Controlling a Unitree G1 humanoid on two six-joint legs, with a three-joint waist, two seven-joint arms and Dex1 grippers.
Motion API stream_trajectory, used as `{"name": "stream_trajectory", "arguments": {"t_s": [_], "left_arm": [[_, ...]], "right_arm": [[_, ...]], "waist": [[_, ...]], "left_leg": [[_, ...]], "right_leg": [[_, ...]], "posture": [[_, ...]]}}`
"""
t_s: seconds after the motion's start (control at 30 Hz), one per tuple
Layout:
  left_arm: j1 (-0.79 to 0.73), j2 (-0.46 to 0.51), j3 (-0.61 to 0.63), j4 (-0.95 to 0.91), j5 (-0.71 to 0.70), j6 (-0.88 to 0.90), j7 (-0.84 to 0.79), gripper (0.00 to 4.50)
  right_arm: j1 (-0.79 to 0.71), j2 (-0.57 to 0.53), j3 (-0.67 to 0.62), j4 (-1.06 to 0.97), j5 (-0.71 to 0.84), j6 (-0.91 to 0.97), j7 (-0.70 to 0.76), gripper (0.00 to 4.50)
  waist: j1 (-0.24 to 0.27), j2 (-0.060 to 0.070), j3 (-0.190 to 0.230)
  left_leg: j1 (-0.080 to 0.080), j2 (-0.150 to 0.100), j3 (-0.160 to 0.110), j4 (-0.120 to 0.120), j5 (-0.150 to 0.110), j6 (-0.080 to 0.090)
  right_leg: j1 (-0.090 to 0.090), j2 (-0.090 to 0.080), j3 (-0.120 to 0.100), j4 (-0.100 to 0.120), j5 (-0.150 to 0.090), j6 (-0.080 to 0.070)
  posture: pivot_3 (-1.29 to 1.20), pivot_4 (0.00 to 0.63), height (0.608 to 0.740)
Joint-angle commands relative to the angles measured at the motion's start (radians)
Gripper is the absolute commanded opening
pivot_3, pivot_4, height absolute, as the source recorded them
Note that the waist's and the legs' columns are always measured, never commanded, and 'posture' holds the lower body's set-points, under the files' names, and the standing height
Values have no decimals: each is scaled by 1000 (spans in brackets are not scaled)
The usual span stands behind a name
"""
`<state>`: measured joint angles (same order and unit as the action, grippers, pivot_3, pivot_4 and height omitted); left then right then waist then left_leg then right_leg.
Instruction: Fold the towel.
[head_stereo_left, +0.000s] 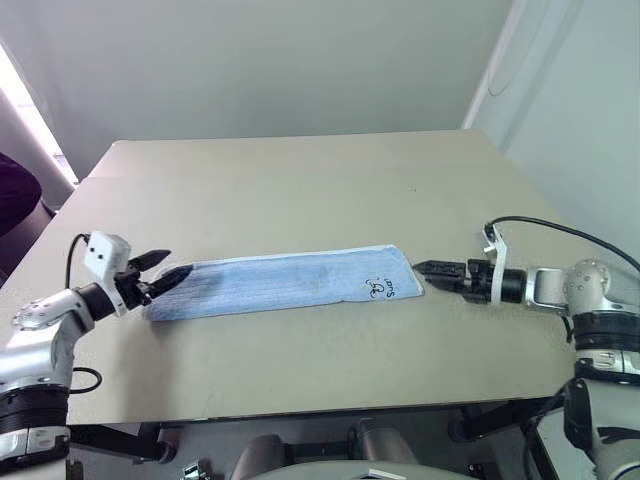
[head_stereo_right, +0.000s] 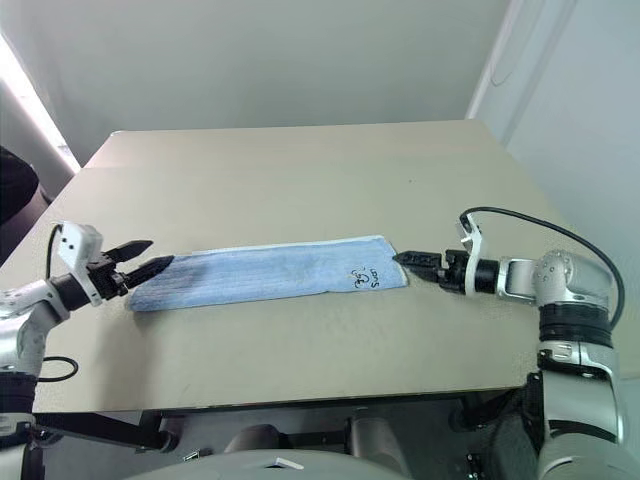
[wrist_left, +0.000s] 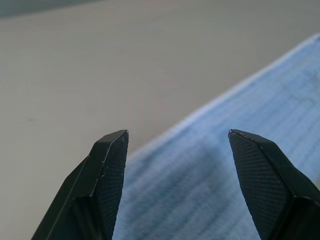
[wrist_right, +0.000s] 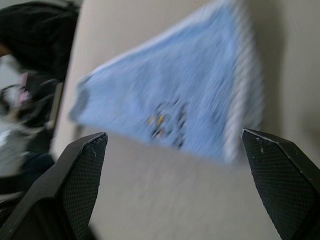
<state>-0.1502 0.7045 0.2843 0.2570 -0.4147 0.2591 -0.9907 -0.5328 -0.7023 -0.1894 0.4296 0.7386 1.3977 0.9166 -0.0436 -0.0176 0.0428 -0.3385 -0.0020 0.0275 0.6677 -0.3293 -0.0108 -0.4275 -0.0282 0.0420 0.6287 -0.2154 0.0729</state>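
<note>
Beige table bears towel, apparently folded.

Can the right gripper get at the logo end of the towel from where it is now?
Probably yes. The right gripper is open, pointing at the logo end of the towel, just off its edge. The towel lies flat as a long strip on the table with nothing between them; the left gripper is at the far end.
</note>
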Motion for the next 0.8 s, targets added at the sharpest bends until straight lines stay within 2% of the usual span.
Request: {"name": "stream_trajectory", "arguments": {"t_s": [0.03,0.23,0.53,0.8], "left_arm": [[4,-19,-30,-71,-1,18,16,3382],[26,-54,-74,-117,-11,38,13,3382],[33,-68,-104,-95,26,9,16,3382],[45,-79,-109,-108,32,4,28,3382]], "right_arm": [[1,-12,17,8,18,12,57,4476],[37,12,36,11,-2,18,50,4476],[-93,99,-3,233,-84,-71,-66,4476],[-165,172,-41,310,-92,-117,-106,4476]], "waist": [[-1,0,0],[0,0,0],[-25,-3,-1],[-30,-3,-1]], "left_leg": [[0,0,0,0,0,0],[0,0,2,1,0,0],[1,0,2,6,0,0],[1,1,3,16,0,1]], "right_leg": [[0,1,0,0,0,0],[1,2,1,0,0,1],[7,4,3,0,-1,1],[9,4,5,1,2,3]], "posture": [[0,0,740],[0,0,740],[0,0,740],[0,0,740]]}}
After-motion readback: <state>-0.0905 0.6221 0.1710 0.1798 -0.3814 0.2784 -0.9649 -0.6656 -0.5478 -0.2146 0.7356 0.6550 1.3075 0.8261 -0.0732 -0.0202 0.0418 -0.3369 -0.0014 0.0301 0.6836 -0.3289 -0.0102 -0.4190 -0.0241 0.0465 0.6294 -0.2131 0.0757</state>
